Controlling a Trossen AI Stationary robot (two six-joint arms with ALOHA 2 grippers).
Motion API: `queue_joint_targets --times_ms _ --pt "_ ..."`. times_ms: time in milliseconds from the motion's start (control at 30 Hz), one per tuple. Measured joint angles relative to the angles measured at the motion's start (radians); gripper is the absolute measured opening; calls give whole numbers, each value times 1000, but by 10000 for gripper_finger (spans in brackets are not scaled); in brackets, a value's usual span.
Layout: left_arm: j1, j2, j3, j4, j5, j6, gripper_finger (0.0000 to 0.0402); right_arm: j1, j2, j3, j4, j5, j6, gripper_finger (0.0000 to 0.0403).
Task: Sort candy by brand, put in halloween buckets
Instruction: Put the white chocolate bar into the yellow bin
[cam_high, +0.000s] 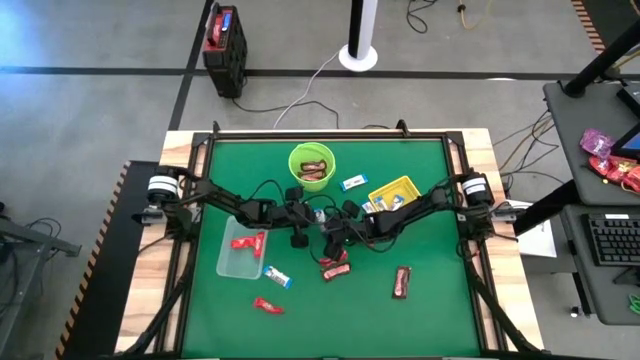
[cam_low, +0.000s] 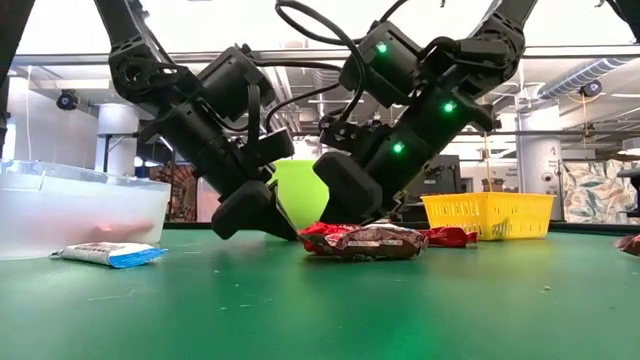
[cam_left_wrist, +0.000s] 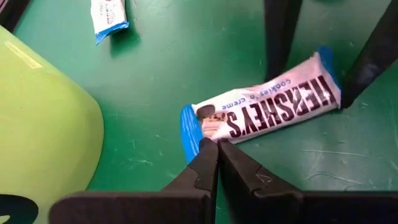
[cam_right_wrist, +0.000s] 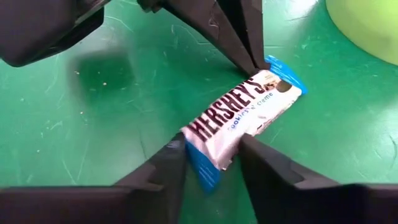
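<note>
Candy decides this moment: a blue-and-white Hershey's bar (cam_right_wrist: 239, 118) lies flat on the bench (cam_high: 420, 310) between the two claws, its long axis running from one to the other. The right claw (cam_right_wrist: 211, 165) straddles one end with its fingers parted and that end between them, touching or nearly so. The left claw (cam_left_wrist: 217, 149) has its fingers pressed together, tips at the bar's opposite blue end; whether they pinch the wrapper edge I cannot tell. My judgement is that the right claw is better set to lift it. Just beyond the left claw stands the lime-green bucket (cam_high: 312, 166), with brown bars inside. Past the right claw sits the yellow tray (cam_high: 397, 190), holding blue-and-white bars. The clear tub (cam_high: 242, 255), out to the left claw's side, holds two red bars (cam_high: 248, 241).
</note>
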Motion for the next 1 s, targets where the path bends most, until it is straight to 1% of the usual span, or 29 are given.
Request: queue_joint_targets --times_ms 167,333,433,700,767,833,933,1000 --pt "-3 -5 -1 -3 6 -18 0 0 0 0 -3 -5 -4 70" --pt "-3 -30 -2 -10 12 -23 0 -1 -1 -2 -6 -2 -5 17" --pt "-6 -55 -6 -33 17 -24 0 -1 -6 -3 -6 0 -12 10" --pt "-13 -151 -7 -136 20 -49 0 0 -59 -9 -26 -1 -70 8" --pt "-17 -167 -9 -140 17 -49 0 0 -76 -9 -21 -19 -74 8" --pt "-19 -177 -9 -129 47 -33 0 2 -92 -8 -17 -50 -74 8" --pt "-23 -177 -8 -112 138 7 0 25 -108 -8 -26 -46 -80 8" --pt "-25 -177 -8 -104 145 3 0 40 -123 -8 -37 -41 -86 8"
